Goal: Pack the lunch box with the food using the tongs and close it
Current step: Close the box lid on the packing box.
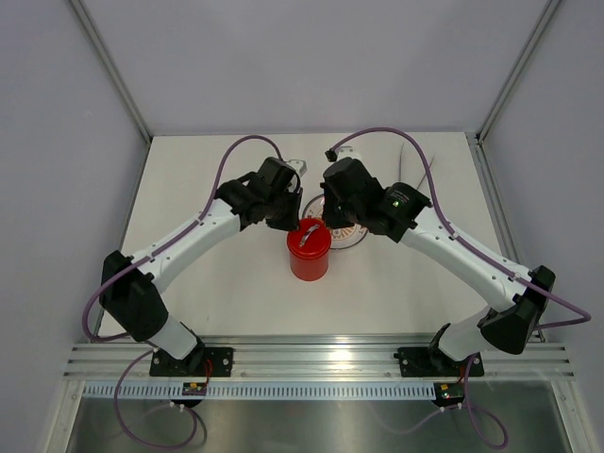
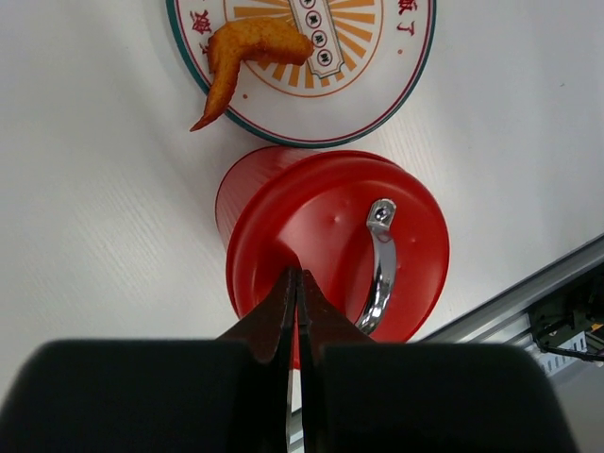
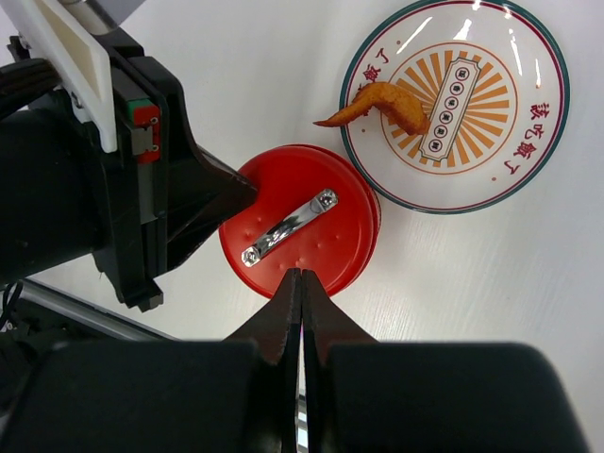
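While the table [image 1: 236,293] bears the plate [image 3: 552,142] just behind the lunch box [image 1: 309,255], closing looks to be the step in hand; the lid [image 3: 330,255] sits on the box; left gripper [image 2: 294,283] and right gripper [image 3: 299,283] are both pinched together, empty, tips at its rim; next, likely press it home; one fried piece [image 2: 241,47] lies unpacked across the plate's edge; tongs not surely in view.

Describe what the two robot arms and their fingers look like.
The left arm and right arm have white tubular links with black joints; a purple cable loops along each. The fingers are black, tapering to thin points. A green light glows near the right wrist.
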You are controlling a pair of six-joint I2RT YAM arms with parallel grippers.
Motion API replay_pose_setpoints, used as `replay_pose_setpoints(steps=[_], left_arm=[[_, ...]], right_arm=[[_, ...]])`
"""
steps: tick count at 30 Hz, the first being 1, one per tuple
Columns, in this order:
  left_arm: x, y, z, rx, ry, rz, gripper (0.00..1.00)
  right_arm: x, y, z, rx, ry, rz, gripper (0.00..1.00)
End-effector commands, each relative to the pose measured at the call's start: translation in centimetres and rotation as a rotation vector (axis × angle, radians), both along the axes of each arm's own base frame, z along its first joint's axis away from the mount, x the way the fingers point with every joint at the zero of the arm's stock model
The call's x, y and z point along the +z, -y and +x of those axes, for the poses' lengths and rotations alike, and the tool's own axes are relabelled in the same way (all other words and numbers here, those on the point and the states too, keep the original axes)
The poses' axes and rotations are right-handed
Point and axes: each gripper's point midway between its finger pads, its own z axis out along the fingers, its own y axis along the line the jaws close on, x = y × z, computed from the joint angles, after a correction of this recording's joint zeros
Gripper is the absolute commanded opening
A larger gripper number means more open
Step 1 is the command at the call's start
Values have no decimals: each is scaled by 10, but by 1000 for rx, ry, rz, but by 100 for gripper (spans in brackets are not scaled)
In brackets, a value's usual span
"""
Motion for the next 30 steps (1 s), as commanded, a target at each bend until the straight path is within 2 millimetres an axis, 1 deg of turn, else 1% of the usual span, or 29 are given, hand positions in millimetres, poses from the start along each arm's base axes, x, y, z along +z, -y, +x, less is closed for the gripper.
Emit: replay_pose_setpoints(steps=[1, 2, 4, 5, 9, 12, 15, 16, 17, 19, 21, 22, 24, 25, 26, 28, 30], left_arm=[[9, -19, -4, 18, 0, 83, 0], [25, -17, -1, 17, 24, 65, 0], [41, -15, 1, 15, 52, 43, 0], [53, -13, 4, 18, 76, 24, 0], [75, -8, 9, 14, 123, -16, 0], [80, -3, 12, 7, 133, -36, 0], [70, 3, 13, -8, 111, -42, 0], [58, 5, 11, -16, 86, -34, 0], [51, 9, 15, -17, 85, -37, 0], [30, 12, 14, -19, 39, -25, 0], [-1, 17, 10, -35, -29, -12, 0], [-19, 17, 5, -38, -72, -4, 0], [-42, 17, -1, -43, -132, 15, 0], [-48, 17, -4, -45, -155, 22, 0], [-52, 15, -7, -44, -165, 32, 0], [-47, 10, -5, -31, -145, 44, 0], [-32, 10, 0, -26, -106, 38, 0]], right_arm=[[13, 3, 3, -23, 45, 21, 0], [13, 2, 3, -23, 46, 22, 0], [13, 0, 5, -23, 46, 22, 0], [12, 0, 5, -22, 45, 22, 0], [16, 0, 6, -31, 56, 30, 0], [18, 1, 6, -35, 59, 28, 0], [18, 3, 6, -39, 58, 28, 0], [16, 4, 5, -40, 55, 22, 0], [17, 4, 5, -41, 56, 26, 0], [14, 4, 4, -44, 49, 24, 0], [13, 5, 3, -46, 46, 25, 0], [11, 5, 3, -48, 43, 25, 0], [12, 6, 2, -48, 44, 26, 0], [10, 7, 2, -49, 41, 21, 0], [8, 8, 2, -51, 40, 16, 0], [4, 9, 2, -51, 34, 2, 0], [-5, 8, 3, -47, 20, -14, 0]])
